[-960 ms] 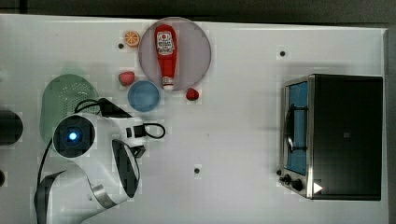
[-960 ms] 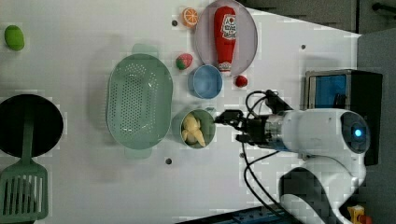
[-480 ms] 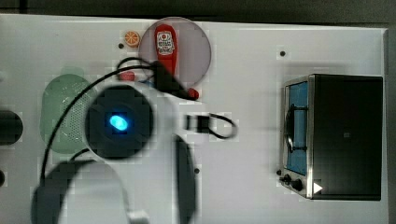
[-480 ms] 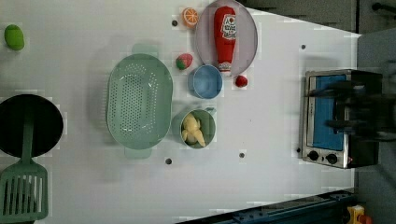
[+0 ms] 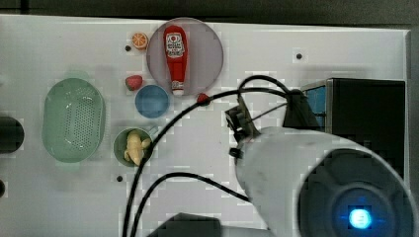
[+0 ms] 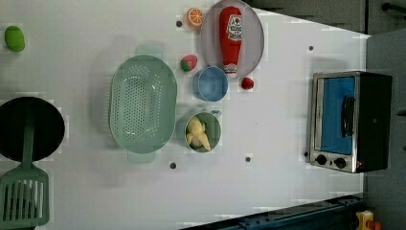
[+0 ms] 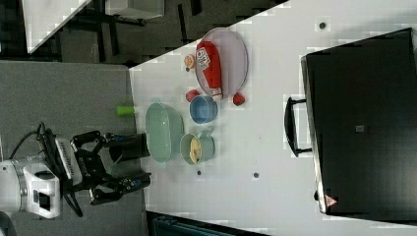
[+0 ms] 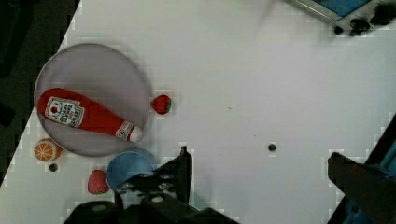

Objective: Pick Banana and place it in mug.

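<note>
The arm's bulk hides part of the surface point(image 5: 59, 207) in the top view; the banana point(image 7: 195, 149) lies in the mug point(image 7: 202, 148), well apart at three o'clock from the wide-open, empty claw point(image 7: 129, 161) in the right view

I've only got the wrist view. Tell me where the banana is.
Observer: In the left view, the banana lies inside the mug.
Operator: Report the gripper.
Observer: In the right view, the gripper is open and holds nothing. It hangs off to the right view's left of the mug, clear of it.
Operator: Name what sits next to the mug.
Observer: The pale-green colander sits just to the left view's left of the mug.
</note>
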Controlling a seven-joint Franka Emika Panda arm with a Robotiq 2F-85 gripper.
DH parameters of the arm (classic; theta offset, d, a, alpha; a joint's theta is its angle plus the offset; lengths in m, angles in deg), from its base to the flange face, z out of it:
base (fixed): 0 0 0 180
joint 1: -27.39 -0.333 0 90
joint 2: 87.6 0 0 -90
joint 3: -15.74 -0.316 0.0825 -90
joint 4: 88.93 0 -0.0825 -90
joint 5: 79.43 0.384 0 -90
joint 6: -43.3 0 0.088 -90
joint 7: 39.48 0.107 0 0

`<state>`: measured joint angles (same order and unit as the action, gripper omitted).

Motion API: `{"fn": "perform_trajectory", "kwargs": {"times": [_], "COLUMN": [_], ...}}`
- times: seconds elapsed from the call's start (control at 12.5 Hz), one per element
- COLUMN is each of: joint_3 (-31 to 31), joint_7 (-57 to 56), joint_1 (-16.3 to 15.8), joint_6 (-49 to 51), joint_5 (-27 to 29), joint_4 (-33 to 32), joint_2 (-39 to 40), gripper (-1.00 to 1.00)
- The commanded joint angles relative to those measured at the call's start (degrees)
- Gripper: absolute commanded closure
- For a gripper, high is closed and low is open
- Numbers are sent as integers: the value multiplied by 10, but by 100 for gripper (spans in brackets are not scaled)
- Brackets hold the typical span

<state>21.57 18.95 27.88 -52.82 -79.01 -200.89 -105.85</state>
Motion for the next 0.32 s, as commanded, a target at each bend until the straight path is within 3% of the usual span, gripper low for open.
{"fn": "perform_trajectory", "kwargs": {"times": [0.08,0.32], "joint_3": [-16,-17], "joint_7": [-41,-41], "joint_1": [-11,-12], "joint_6": [27,19], "joint_5": [-10,-10], "joint_4": [12,13], "joint_2": [23,33], "gripper": [-100,-100]}}
